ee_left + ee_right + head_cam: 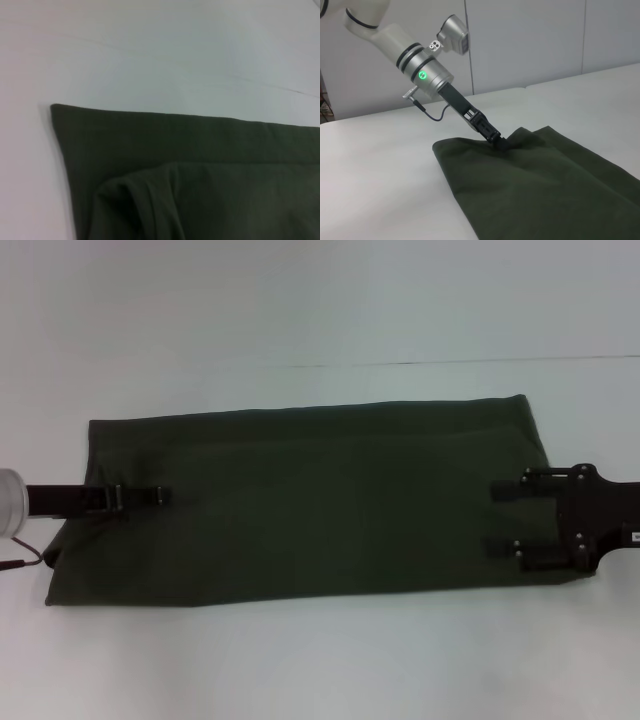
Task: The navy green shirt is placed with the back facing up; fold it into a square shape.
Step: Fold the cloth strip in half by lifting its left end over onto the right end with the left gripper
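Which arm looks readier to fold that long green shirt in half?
Probably the left. The left gripper already presses into the navy green shirt at its end, fabric bunching there, while the right gripper hovers open over the other end.

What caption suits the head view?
Both grippers, left gripper and right gripper, at opposite ends of the folded navy green shirt.

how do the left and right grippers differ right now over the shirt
The left gripper looks slim, seen edge-on with its fingers open, tip pressed into the navy green shirt near its left end. The right gripper shows two fingers spread well apart, lying flat over the shirt's right end. The left one comes down at a slant; the right looks level. Both are black and over the cloth.
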Tool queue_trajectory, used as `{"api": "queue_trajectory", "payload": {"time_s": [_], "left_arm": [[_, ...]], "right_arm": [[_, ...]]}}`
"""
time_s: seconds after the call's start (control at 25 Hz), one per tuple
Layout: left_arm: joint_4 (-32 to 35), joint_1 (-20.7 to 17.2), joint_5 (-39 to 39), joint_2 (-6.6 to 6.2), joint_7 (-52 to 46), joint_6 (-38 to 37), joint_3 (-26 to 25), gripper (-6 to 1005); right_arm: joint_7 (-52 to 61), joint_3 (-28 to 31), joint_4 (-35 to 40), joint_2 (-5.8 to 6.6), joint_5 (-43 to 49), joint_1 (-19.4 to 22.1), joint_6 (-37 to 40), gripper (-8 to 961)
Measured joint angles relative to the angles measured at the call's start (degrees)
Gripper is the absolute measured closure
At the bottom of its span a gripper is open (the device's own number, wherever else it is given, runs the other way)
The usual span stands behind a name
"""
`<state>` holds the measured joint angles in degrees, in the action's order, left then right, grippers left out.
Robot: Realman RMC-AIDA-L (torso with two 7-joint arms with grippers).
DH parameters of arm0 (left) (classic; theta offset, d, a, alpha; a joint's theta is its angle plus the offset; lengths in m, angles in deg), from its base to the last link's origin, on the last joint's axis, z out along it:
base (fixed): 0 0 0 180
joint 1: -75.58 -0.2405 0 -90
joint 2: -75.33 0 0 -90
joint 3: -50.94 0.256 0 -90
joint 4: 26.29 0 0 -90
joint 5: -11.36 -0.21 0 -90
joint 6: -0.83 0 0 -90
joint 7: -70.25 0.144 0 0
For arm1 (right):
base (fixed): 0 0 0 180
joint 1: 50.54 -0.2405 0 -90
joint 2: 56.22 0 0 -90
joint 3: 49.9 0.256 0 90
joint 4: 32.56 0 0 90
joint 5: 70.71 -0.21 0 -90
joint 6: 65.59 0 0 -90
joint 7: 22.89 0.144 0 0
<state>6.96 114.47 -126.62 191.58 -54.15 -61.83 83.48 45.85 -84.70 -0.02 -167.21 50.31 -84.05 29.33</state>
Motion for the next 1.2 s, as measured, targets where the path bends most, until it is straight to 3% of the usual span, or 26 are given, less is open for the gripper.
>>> {"api": "queue_trajectory", "payload": {"time_s": [0.52, 0.72, 1.2], "left_arm": [[5.3, -1.3, 1.1, -0.45, -3.9, -2.2, -0.9, 120], [7.2, -1.8, 0.4, -1.29, -6.5, -2.2, -0.9, 120], [5.7, -0.8, -5.9, -2.01, -11.9, 0.1, -0.5, 119]], "right_arm": [[0.0, 0.0, 0.0, 0.00, 0.1, -0.3, 0.0, 177], [0.1, 0.0, 0.0, -0.03, 0.1, -0.4, -0.4, 177], [0.3, 0.0, 0.0, -0.09, 0.1, -0.6, -0.6, 178]]}}
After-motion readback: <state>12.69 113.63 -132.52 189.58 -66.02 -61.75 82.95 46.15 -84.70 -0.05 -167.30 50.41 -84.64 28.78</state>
